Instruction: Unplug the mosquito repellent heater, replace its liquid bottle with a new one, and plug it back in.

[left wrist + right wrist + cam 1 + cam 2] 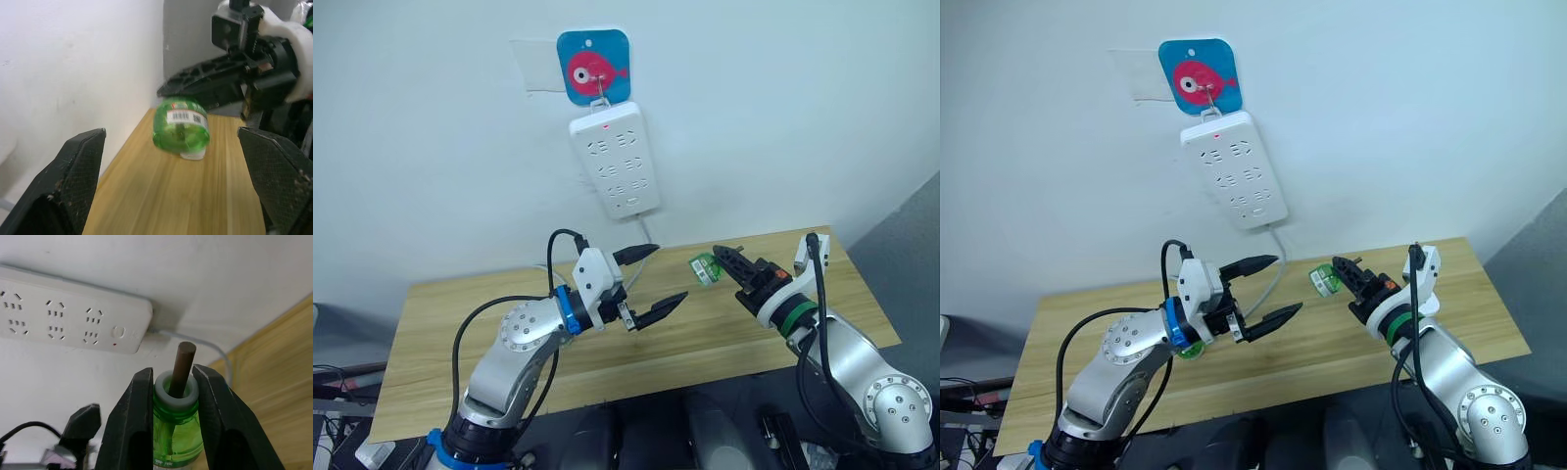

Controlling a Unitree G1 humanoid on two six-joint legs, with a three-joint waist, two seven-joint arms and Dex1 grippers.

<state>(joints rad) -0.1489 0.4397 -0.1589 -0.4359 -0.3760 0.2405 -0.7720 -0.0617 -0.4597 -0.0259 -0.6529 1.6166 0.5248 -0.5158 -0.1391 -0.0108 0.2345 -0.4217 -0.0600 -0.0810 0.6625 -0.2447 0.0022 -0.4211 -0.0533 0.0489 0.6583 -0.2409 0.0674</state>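
Two hands work above one wooden bench (636,343), and between them there is one green liquid bottle (705,268). The left hand (648,282) is nearest, its black fingers spread wide and holding nothing, raised over the middle of the bench. Just across from it, the right hand (724,260) has its fingers clamped on the bottle, which hangs above the bench, apart from the left hand and facing its open fingers. The right wrist view adds what the head views cannot: a brown wick (182,368) stands out of a grey collar at the bottle's neck, pinched between the two fingers (129,431). The left wrist view shows a barcode label (183,116) on the bottle, its print perhaps too blurred to read. Farthest back, one white power strip (615,160) hangs on the wall under one blue fish hook (594,67), all its sockets bare, its cable (649,233) running down toward the bench.
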